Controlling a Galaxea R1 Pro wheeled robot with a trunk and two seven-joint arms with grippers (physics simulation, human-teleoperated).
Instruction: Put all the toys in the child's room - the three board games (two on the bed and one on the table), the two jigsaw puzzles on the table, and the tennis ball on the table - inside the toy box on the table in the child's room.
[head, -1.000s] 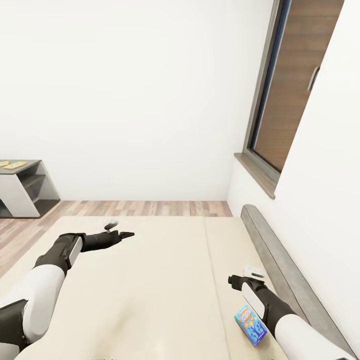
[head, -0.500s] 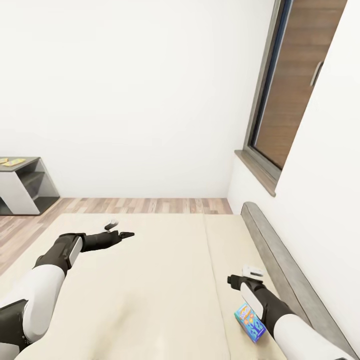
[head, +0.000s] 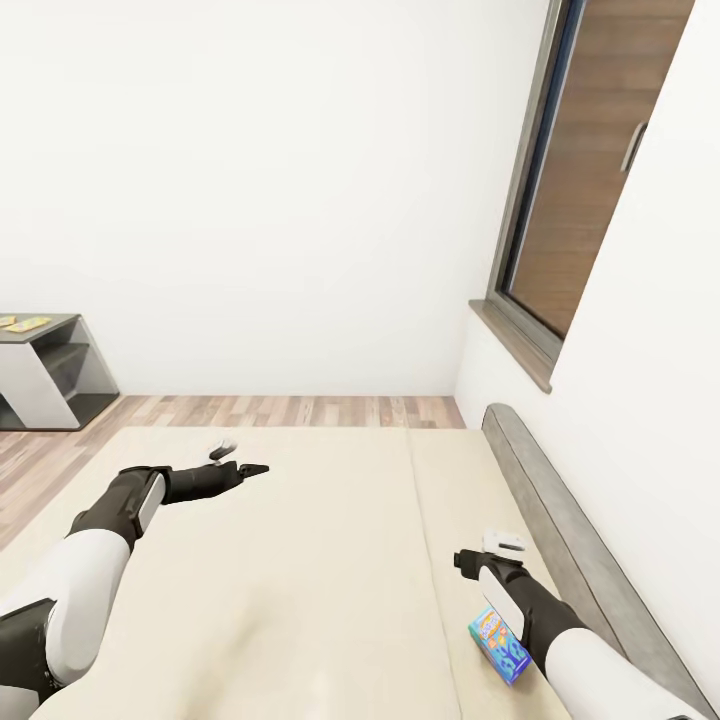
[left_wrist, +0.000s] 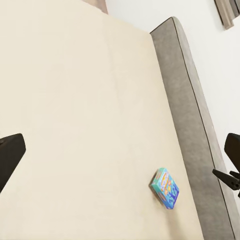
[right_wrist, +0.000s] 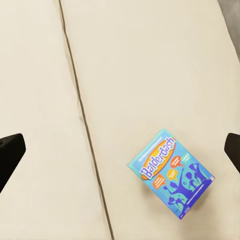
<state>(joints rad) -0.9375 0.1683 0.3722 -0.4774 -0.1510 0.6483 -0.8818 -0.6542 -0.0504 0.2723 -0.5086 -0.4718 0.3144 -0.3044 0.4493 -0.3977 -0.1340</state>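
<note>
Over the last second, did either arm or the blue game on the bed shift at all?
Mostly the view shifted between the first two pictures, so the camera moved. The right gripper shifted very slightly left and forward, jaws open, holding nothing. The game lies flat on the bed beside the right forearm, untouched. The left gripper stayed open over the mattress.

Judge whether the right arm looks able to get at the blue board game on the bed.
Probably yes: the blue board game lies flat on the bare bed with the open right gripper above it.
</note>
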